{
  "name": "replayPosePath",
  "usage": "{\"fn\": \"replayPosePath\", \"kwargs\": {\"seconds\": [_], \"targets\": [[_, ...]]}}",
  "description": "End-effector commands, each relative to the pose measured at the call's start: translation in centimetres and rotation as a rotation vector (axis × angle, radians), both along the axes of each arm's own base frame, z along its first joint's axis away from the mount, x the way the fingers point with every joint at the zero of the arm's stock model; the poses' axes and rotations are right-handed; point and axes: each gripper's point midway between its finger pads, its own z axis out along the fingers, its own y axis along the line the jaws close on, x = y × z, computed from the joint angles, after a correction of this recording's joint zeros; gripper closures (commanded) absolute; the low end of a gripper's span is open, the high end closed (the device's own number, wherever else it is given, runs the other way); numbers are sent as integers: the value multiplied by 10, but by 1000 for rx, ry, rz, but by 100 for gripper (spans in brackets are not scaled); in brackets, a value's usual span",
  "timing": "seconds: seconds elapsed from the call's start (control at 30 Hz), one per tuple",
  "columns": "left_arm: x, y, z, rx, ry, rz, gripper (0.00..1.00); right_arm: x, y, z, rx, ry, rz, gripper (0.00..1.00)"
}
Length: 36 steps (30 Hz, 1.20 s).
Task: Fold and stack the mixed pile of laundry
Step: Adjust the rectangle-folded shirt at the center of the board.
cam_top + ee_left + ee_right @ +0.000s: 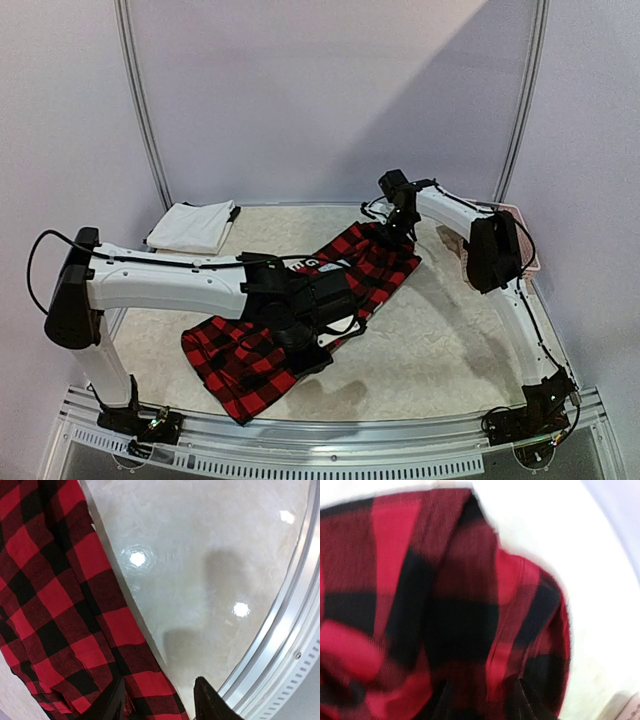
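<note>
Item: red-and-black checked flannel shirt (pixel 375 265), lying mid-table (pixel 450 340). Its long axis runs diagonally, near left to far right.
My left gripper (pixel 160 706): over the shirt's near half, fingers spread, cloth under the gap.
My right gripper (pixel 482 702): at the far end. The view is blurred, but the fingers are open, not pinching the cloth.
Folded white cloth (pixel 190 228): far left corner, apart from the shirt.

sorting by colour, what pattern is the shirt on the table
The shirt is red-and-black checked; clearest in the left wrist view.
</note>
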Motion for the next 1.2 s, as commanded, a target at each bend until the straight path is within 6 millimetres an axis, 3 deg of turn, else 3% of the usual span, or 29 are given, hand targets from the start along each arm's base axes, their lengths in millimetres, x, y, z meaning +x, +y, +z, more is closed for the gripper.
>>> {"fn": "replayPosePath", "kwargs": {"seconds": [0.0, 0.07, 0.13, 0.23, 0.37, 0.43, 0.63, 0.87, 1.0, 1.17], "targets": [[8, 7, -2, 22, -88, 36, 50, -34, 14, 101, 260, -25, 15, 43], [13, 14, -7, 8, -116, 97, 50, -65, 9, 161, 357, -68, 4, 35], [16, 19, -12, -15, -123, 153, 50, -95, 0, 170, 402, -41, -29, 31], [14, 31, -25, -17, -109, 237, 50, -140, -13, 152, 452, 53, -92, 26], [1, 42, -43, 1, -46, 272, 49, -190, -15, 89, 551, 277, -178, 21], [-3, 49, -47, 20, -44, 282, 49, -197, -14, 80, 595, 301, -214, 17], [-10, 60, -51, 30, -39, 311, 48, -196, -7, 58, 653, 403, -302, 20], [-16, 64, -63, 62, -25, 335, 49, -178, -10, 32, 709, 454, -467, 30], [-19, 59, -65, 72, -20, 330, 49, -168, -12, 5, 709, 535, -550, 33], [-21, 47, -64, 63, -17, 322, 50, -163, -21, -11, 680, 551, -621, 51]]}}
